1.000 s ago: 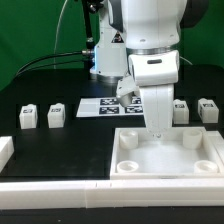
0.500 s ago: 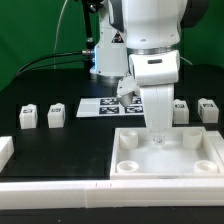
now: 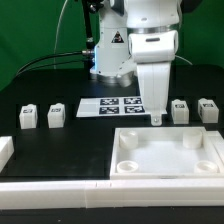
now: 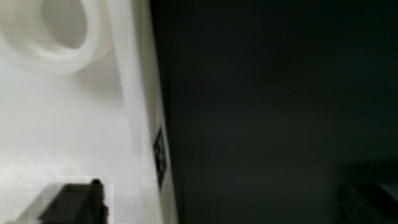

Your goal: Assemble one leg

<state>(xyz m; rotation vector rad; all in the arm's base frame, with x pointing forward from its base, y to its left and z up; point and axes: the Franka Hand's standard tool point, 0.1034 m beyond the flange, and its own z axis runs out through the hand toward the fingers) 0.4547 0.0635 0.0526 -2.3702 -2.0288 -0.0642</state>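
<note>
The nearest leg [image 3: 180,111] lies on the black table [image 3: 60,150], just to the exterior view's right of the gripper [image 3: 157,118] and apart from it. It lies on its side with its marked face turned up. It is so stubby that its long axis cannot be told for sure. An outer leg [image 3: 207,109] lies beside it, facing the same way. A third leg [image 3: 56,114] and a fourth leg [image 3: 28,117] lie well apart from these, at the exterior view's left.

The gripper hangs pointing down over the back edge of the white panel [image 3: 165,155]. The marker board [image 3: 118,105] lies just behind it. In the wrist view the fingers [image 4: 71,203] are spread wide with nothing held between them. Below them are the panel's edge, a round socket [image 4: 50,35] and bare table. A white rail [image 3: 60,190] runs along the table's front.
</note>
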